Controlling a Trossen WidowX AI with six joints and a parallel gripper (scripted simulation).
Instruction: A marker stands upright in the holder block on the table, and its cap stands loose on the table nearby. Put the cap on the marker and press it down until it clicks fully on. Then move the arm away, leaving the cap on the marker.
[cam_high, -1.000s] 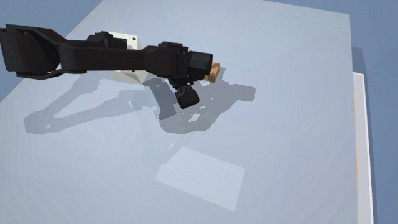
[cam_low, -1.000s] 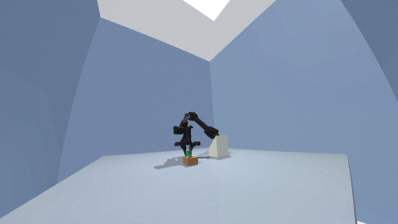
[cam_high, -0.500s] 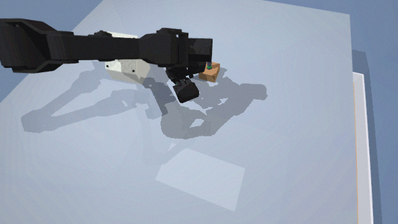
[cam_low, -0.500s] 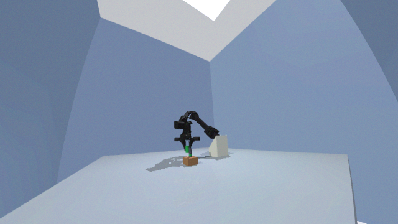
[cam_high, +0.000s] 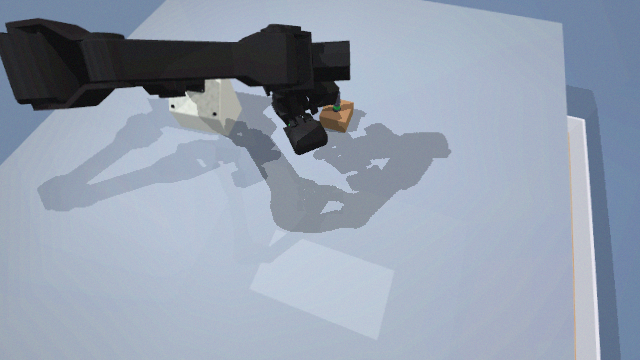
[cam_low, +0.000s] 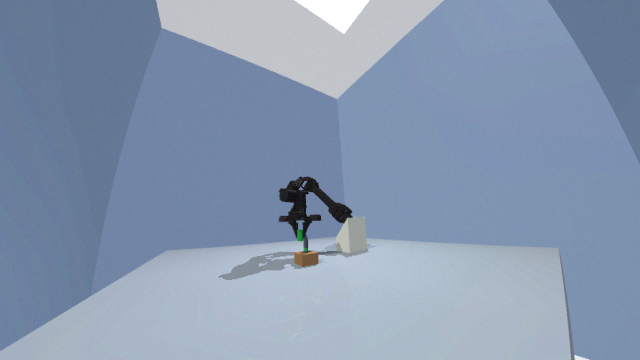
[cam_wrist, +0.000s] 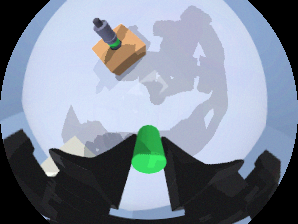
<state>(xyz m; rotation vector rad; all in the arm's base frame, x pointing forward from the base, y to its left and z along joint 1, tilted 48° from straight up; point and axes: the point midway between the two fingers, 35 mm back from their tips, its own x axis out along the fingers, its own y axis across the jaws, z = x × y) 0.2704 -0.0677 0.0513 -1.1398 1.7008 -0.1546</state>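
Observation:
A dark marker (cam_wrist: 101, 28) (cam_low: 305, 244) with a green ring (cam_high: 337, 107) stands upright in the orange holder block (cam_high: 339, 120) (cam_low: 306, 259) (cam_wrist: 127, 55). My gripper (cam_wrist: 149, 157) (cam_low: 300, 233) (cam_high: 304, 134) is shut on the green cap (cam_wrist: 149, 151) (cam_low: 300, 235) and holds it upright in the air, clear of the table. In the exterior view the cap hangs a little above and to the left of the marker's tip. In the wrist view the marker and block lie ahead and to the left of the cap. In the top view the arm hides most of the cap.
The arm's white wedge-shaped base (cam_high: 207, 107) (cam_low: 352, 236) stands just behind the holder block. A lighter rectangle (cam_high: 322, 286) is marked on the table top nearer the front. The table's right edge (cam_high: 582, 225) runs well away on that side.

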